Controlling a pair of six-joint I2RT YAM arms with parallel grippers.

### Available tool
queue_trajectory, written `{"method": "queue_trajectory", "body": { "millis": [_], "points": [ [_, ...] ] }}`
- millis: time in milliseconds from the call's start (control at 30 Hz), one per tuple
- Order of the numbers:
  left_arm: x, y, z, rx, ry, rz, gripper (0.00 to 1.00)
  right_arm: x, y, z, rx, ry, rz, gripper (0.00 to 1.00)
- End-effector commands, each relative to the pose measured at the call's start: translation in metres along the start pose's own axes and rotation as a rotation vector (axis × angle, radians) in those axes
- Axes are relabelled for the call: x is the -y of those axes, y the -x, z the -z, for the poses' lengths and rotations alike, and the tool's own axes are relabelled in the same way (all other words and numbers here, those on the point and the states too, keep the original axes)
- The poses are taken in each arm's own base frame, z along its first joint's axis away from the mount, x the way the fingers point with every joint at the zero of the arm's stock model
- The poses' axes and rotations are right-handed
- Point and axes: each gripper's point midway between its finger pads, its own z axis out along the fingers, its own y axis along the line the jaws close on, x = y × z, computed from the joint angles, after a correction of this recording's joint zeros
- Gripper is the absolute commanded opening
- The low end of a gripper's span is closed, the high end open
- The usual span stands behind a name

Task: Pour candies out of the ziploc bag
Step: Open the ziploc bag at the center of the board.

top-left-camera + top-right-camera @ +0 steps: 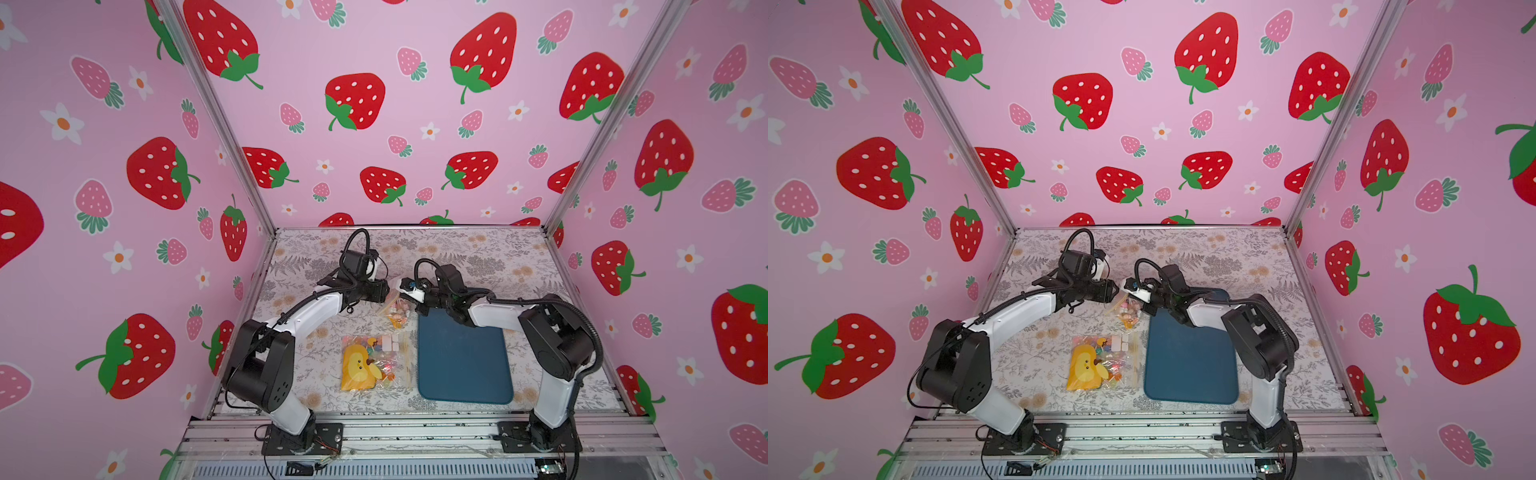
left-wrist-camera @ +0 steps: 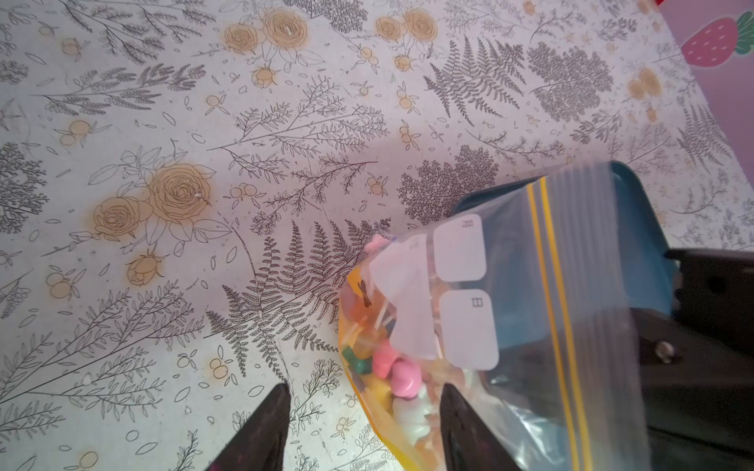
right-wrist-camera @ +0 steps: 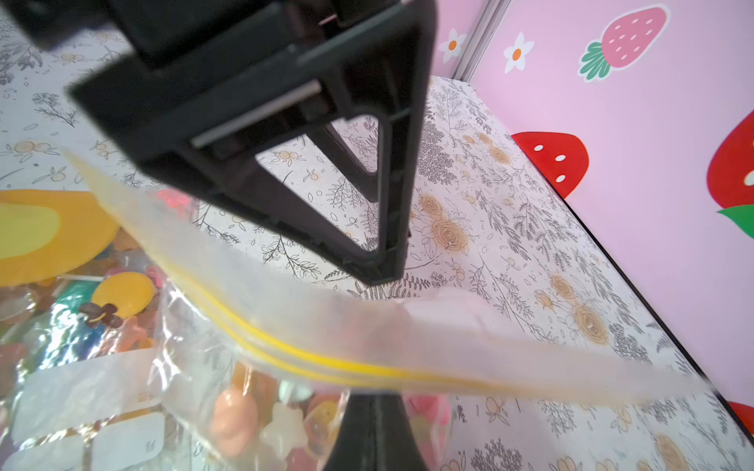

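Right pincer (image 1: pixel 404 289) pinching ziploc bag (image 2: pixel 551 285) rim; candies (image 2: pixel 402 375) inside; left pincer (image 2: pixel 365 391) spread, near bag.

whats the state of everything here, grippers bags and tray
held bag: raised, hanging from its top edge, candies inside
left gripper: open, near the held bag
right gripper: shut on the held bag's top edge
other bag: flat on the table, full
tray: flat on the table, no candies on it

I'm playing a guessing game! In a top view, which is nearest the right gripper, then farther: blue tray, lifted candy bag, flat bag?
1. Lifted candy bag: pinched in the fingers of the right gripper.
2. Blue tray: far corner just below.
3. Flat bag: lying nearer the camera.
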Motion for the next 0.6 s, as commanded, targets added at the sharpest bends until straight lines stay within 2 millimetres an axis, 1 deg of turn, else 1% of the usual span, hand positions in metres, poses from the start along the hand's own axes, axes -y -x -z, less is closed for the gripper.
{"method": "queue_trajectory", "body": {
  "millis": [0,67,133,333,400,467,533,567],
  "points": [
    [0.006,0.007,0.013,0.035,-0.047,-0.03,0.61,0.003,0.021,0.018,0.068,-0.009,0.017,0.0],
    [0.018,0.004,0.013,0.024,-0.116,-0.068,0.61,0.001,0.02,0.025,0.075,0.001,0.0,0.0],
    [0.03,-0.003,0.013,0.002,-0.188,-0.106,0.61,0.002,0.018,0.031,0.079,0.0,-0.015,0.0],
    [0.029,-0.016,0.007,-0.028,-0.191,-0.148,0.63,0.008,0.014,0.041,0.087,-0.025,-0.039,0.0],
    [0.033,-0.022,0.007,-0.037,-0.215,-0.185,0.64,0.01,0.014,0.045,0.097,-0.033,-0.045,0.0],
    [0.042,-0.026,0.008,-0.029,-0.248,-0.238,0.65,0.011,0.013,0.047,0.101,-0.034,-0.053,0.0],
    [0.055,-0.031,0.01,0.001,-0.305,-0.308,0.67,0.012,0.011,0.048,0.098,-0.033,-0.057,0.0],
    [0.061,-0.033,0.011,0.02,-0.322,-0.337,0.7,0.012,0.011,0.048,0.1,-0.031,-0.057,0.0]
  ]
}}
